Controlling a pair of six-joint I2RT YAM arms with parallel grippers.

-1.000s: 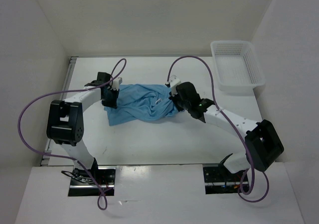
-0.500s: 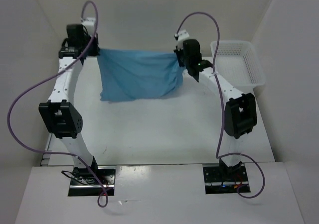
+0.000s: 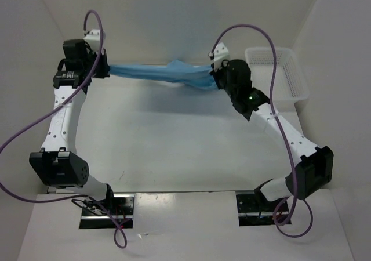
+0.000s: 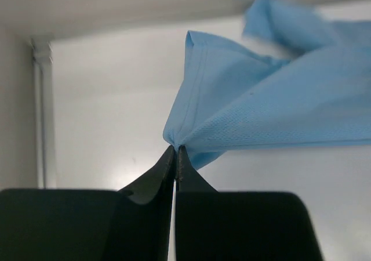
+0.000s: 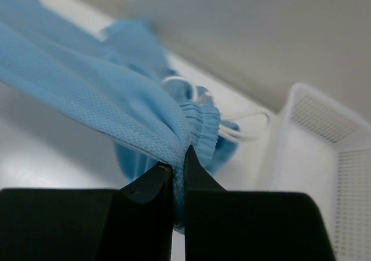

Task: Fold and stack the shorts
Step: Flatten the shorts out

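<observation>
We see the shorts (image 3: 165,73) strung as a twisted band across the upper middle. The left pincer (image 4: 175,153) is clamped on a hem corner and the right pincer (image 5: 178,159) on the gathered waistband. The legs are bunched and unreadable.

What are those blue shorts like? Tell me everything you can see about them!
The shorts are light blue, made of soft cloth with a fine mesh look. They are pulled out long between the two arms, bunched and twisted like a rope, and seem lifted off the table. The left gripper pinches a hemmed corner shut. The right gripper pinches the other end, beside the gathered waistband, where a white drawstring hangs loose. Nothing else seems to touch them.
</observation>
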